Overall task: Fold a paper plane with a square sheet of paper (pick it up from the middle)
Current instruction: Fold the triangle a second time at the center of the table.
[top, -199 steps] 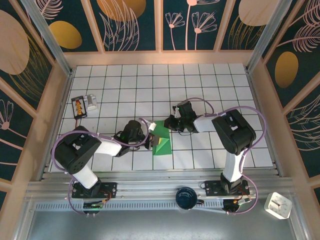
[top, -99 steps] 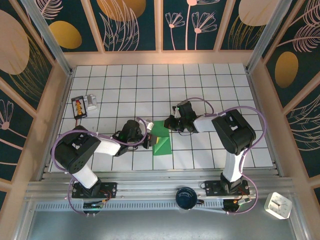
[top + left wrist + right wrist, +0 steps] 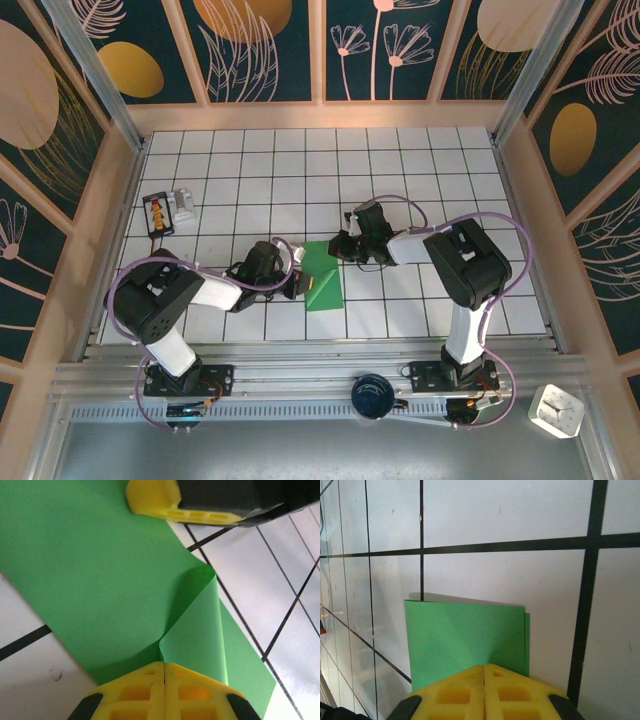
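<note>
While L gripper (image 3: 164, 665) pinches a curled flap of thin green sheet (image 3: 90, 570), R gripper (image 3: 484, 667) sits closed at its edge.

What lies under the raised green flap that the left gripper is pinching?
Under the flap, the rest of the square sheet of paper lies flat on the tiled table. The left gripper covers the flap's near end.

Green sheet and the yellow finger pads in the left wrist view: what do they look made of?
Green sheet: thin matte paper by the look; one flap curls up softly and the sheet holds a crease. Yellow finger pads: probably moulded plastic or rubber, with a dull finish and square recesses. I cannot tell which of the two.
</note>
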Action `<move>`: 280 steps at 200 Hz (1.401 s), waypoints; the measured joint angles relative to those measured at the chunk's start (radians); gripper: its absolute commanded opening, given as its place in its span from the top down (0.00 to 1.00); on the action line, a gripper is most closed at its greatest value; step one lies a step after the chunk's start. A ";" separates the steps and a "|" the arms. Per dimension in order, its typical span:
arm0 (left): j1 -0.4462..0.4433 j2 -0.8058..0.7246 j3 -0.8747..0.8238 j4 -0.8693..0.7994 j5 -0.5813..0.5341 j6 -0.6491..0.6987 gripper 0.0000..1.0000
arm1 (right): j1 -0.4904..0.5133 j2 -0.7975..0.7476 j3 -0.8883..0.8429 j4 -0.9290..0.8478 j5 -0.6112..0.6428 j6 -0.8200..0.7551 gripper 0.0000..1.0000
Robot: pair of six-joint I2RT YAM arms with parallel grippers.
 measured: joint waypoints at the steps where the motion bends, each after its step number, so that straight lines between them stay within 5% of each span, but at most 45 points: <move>1: 0.000 0.000 0.000 0.000 0.000 0.000 1.00 | 0.000 0.000 0.000 0.000 0.000 0.000 0.92; 280: 0.016 0.005 0.024 -0.028 -0.006 0.013 1.00 | 0.000 0.002 0.000 0.000 0.000 -0.003 0.93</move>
